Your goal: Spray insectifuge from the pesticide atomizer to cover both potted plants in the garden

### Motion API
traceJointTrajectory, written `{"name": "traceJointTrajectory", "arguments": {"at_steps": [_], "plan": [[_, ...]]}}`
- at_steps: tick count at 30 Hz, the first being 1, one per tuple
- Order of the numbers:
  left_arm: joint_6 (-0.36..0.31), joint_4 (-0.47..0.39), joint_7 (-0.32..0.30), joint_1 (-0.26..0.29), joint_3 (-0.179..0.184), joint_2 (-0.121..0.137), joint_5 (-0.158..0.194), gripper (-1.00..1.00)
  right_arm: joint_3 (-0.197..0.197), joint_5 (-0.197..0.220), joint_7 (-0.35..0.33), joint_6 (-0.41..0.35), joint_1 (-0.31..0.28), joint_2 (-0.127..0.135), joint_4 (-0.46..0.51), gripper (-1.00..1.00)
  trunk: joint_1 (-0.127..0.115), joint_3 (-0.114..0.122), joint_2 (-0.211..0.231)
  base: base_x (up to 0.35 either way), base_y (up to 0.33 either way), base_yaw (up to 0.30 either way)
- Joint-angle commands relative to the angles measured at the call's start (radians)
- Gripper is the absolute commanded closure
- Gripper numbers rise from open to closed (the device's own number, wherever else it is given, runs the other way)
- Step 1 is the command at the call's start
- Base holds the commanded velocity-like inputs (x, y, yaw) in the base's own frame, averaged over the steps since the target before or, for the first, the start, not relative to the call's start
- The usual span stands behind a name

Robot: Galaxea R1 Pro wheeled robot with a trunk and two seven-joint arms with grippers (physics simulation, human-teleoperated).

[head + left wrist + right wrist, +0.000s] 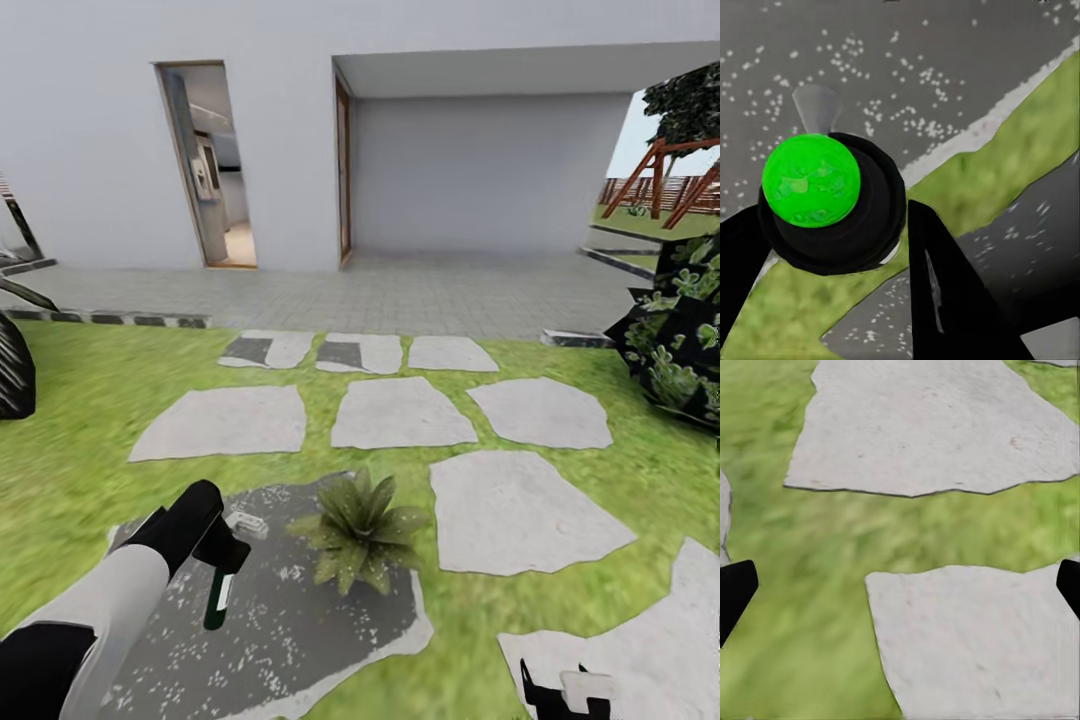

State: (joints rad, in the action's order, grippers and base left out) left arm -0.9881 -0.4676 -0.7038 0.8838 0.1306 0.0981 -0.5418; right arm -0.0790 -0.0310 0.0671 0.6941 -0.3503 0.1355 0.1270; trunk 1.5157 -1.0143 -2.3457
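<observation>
While the left gripper (222, 553) pinches the pesticide atomizer (218, 600), the bottle hangs over a darkened, speckled stepping stone (300, 640) just beside the potted plant (360, 528), probably so the spray reaches its leaves; which way the nozzle faces is hard to tell. Low over grass, the right gripper (900, 585) rides idle, its fingers spread wide.

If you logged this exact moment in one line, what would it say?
left gripper: shut on pesticide atomizer | potted plant: beside it, on wet stepping stone | right gripper: open, empty, over lawn
</observation>
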Motion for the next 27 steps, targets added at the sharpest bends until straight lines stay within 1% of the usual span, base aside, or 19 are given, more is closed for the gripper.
{"name": "traceJointTrajectory", "arguments": {"at_steps": [1, 5, 7, 8, 10, 12, 15, 20, 27], "plan": [[0.0, -0.002, -0.011, -0.001, 0.005, -0.003, -0.01, 1.0, -0.007, -0.003, -0.001, 0.004, -0.001, -0.001, -0.001, -1.0, 0.0, -0.001, 0.0, 0.088, 0.335, -0.269], [0.009, 0.0, -0.015, -0.002, 0.007, -0.014, -0.011, 1.0, -0.009, -0.002, -0.001, 0.004, -0.001, -0.002, -0.001, -1.0, 0.0, -0.001, 0.0, 0.091, 0.335, -0.286], [0.013, 0.003, -0.052, -0.002, 0.029, -0.012, -0.013, 1.0, -0.01, -0.001, -0.001, 0.004, -0.001, -0.002, -0.001, -1.0, 0.0, -0.001, 0.0, 0.093, 0.335, -0.294], [0.013, 0.004, -0.07, -0.002, 0.047, -0.008, -0.013, 1.0, -0.01, -0.001, -0.001, 0.004, -0.001, -0.002, -0.002, -1.0, 0.0, -0.001, 0.0, 0.093, 0.335, -0.294], [0.014, 0.004, -0.125, -0.004, 0.112, -0.003, -0.017, 1.0, -0.01, -0.001, 0.0, 0.004, -0.001, -0.002, -0.003, -1.0, 0.0, -0.001, 0.0, 0.093, 0.335, -0.295], [0.014, 0.006, -0.148, -0.004, 0.147, -0.001, -0.019, 1.0, -0.01, -0.001, -0.001, 0.004, -0.001, -0.002, -0.003, -1.0, 0.0, -0.001, 0.0, 0.093, 0.335, -0.296], [0.013, 0.008, -0.157, -0.005, 0.161, -0.001, -0.019, 1.0, -0.01, -0.001, -0.001, 0.004, 0.0, -0.002, -0.003, -1.0, 0.0, -0.001, 0.0, 0.091, 0.335, -0.296], [0.013, 0.012, -0.16, -0.005, 0.168, -0.007, -0.017, 1.0, -0.009, -0.001, -0.001, 0.004, -0.001, -0.003, -0.003, -1.0, 0.0, -0.001, 0.0, 0.121, 0.333, -0.29], [0.014, 0.013, -0.16, -0.008, 0.17, -0.009, -0.017, 1.0, -0.009, -0.001, -0.001, 0.004, -0.001, -0.006, -0.001, -1.0, 0.0, -0.001, 0.0, 0.086, 0.326, -0.056]]}}
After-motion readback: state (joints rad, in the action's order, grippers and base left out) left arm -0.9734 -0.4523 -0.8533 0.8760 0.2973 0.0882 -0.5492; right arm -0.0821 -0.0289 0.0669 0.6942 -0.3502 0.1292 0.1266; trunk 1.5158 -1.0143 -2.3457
